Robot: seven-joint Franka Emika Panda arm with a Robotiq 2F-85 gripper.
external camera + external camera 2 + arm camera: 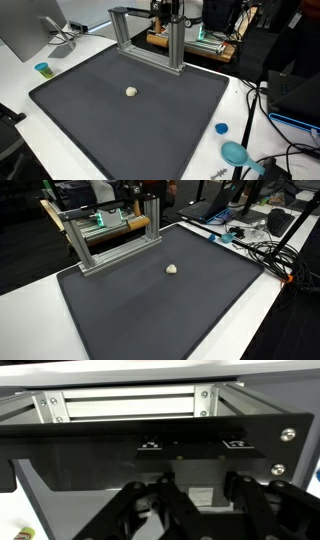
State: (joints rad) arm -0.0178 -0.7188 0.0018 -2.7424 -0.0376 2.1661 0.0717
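The gripper (200, 488) hangs at the far edge of the dark mat (90, 120), its fingers about half open; they most likely pinch something. The aluminium frame (150, 38) stands just ahead of the gripper, long bars running left to right. A small white lump (131, 91) lies well apart, nearer on the mat.

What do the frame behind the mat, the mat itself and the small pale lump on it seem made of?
Frame: probably aluminium bars, matte silver, with bolted corner brackets.
Mat: likely rubber or foam, dark grey, flat, no glare.
Lump: unclear; matte cream, too small to tell.
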